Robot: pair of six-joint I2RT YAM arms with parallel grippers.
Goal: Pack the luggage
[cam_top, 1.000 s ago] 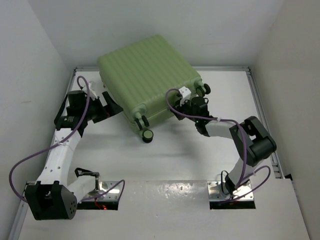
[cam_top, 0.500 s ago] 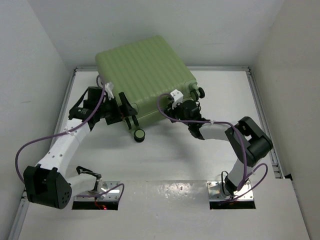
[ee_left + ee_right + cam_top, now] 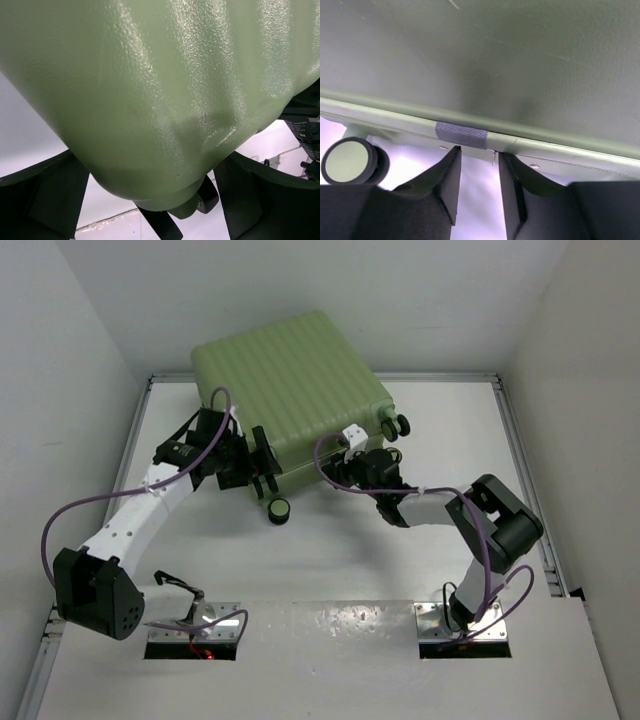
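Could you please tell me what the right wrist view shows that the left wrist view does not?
Only the right wrist view: the seam edge of the light-green suitcase with a grey fabric tab, a wheel seen face-on, and the right claw, slightly parted just below that tab. Only the left wrist view: a rounded shell corner between the wide-spread fingers of the left claw, with gaps either side. Both: the suitcase shell close up, white table beneath.
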